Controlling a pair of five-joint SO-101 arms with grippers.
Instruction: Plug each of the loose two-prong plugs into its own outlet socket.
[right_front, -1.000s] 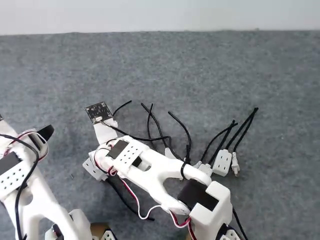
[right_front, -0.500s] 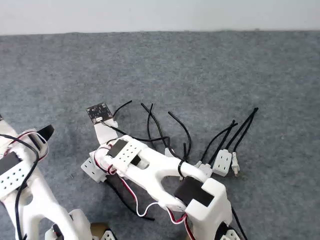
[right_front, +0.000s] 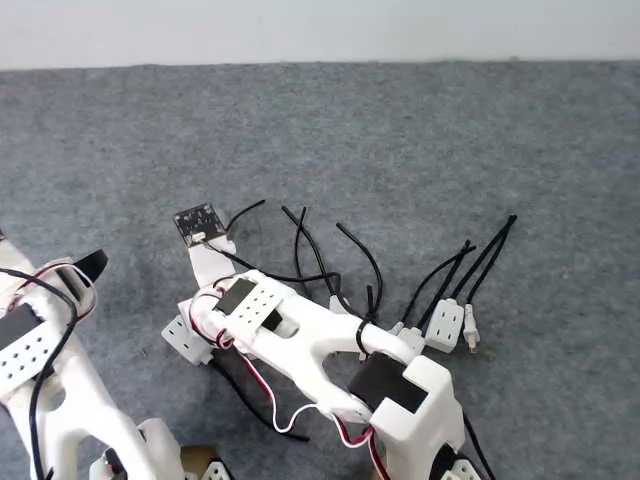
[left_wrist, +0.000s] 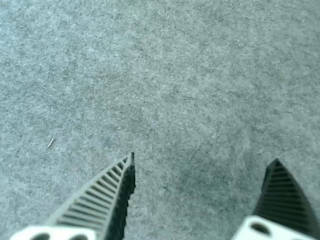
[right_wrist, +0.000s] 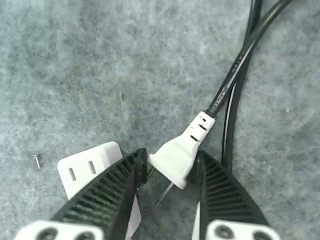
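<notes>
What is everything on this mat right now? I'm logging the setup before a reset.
plug: one, white, black cord, between the right gripper's fingers.
outlet sockets: two, white; socket A beside the right gripper, socket B among the cable ends.
loose plug: at least one, white, just beside socket B.
cables: several, black, fanned across the mat.
screw: one, tiny, near socket A.
mat: one, grey, under everything.
right gripper: part open around the plug.
left gripper: open, over bare mat.
</notes>
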